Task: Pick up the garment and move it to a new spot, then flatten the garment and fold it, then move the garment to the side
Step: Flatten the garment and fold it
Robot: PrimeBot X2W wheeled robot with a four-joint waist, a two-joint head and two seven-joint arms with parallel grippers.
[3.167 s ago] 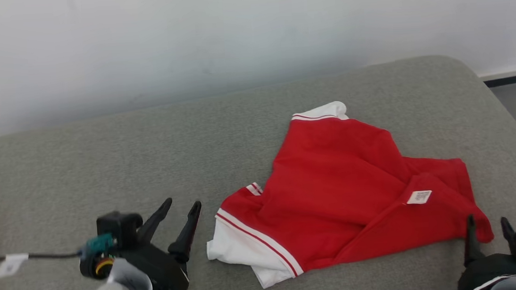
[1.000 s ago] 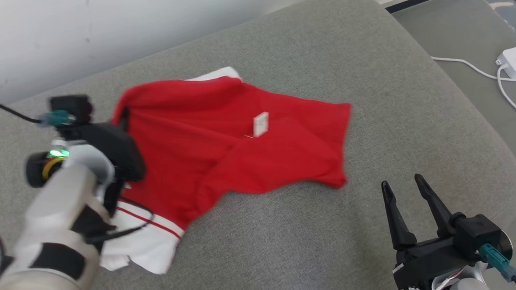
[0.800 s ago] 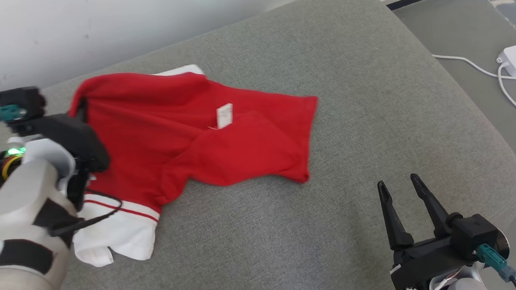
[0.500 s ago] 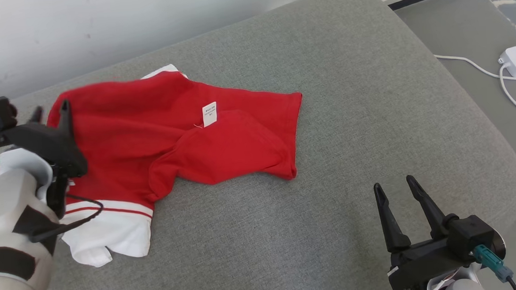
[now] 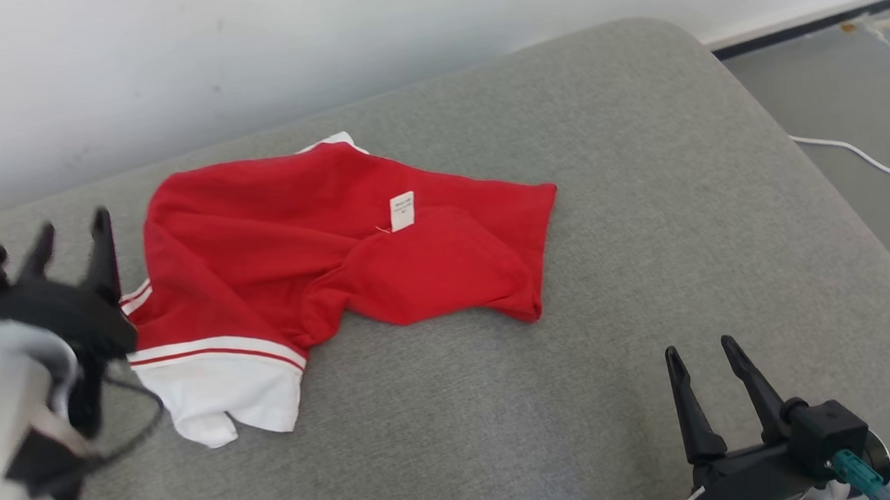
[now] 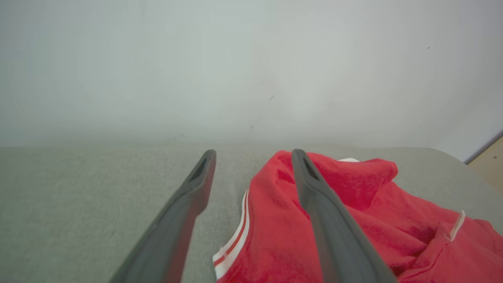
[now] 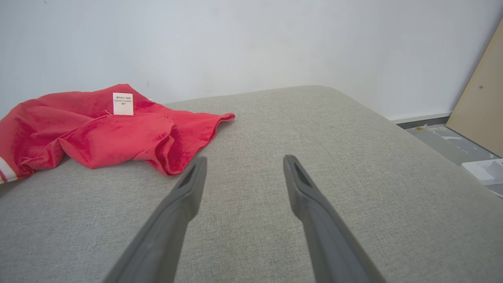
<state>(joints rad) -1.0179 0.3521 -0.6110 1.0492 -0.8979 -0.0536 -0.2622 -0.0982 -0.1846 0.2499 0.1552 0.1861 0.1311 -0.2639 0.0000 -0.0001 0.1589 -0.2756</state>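
Observation:
The garment is a red shirt with white, red-striped cuffs and a white label, lying crumpled on the grey cushion. It also shows in the left wrist view and the right wrist view. My left gripper stands open just left of the garment's edge, nothing between its fingers. My right gripper is open at the lower right, well clear of the cloth, with bare cushion between its fingers.
A pale wall runs behind the cushion. The cushion's rounded right edge drops to a grey floor with a white cable. A tan board leans at the right in the right wrist view.
My left gripper opened and let go of the garment, then drew back to the left. The garment settled on the cushion. The head camera shifted. The right gripper stayed open.

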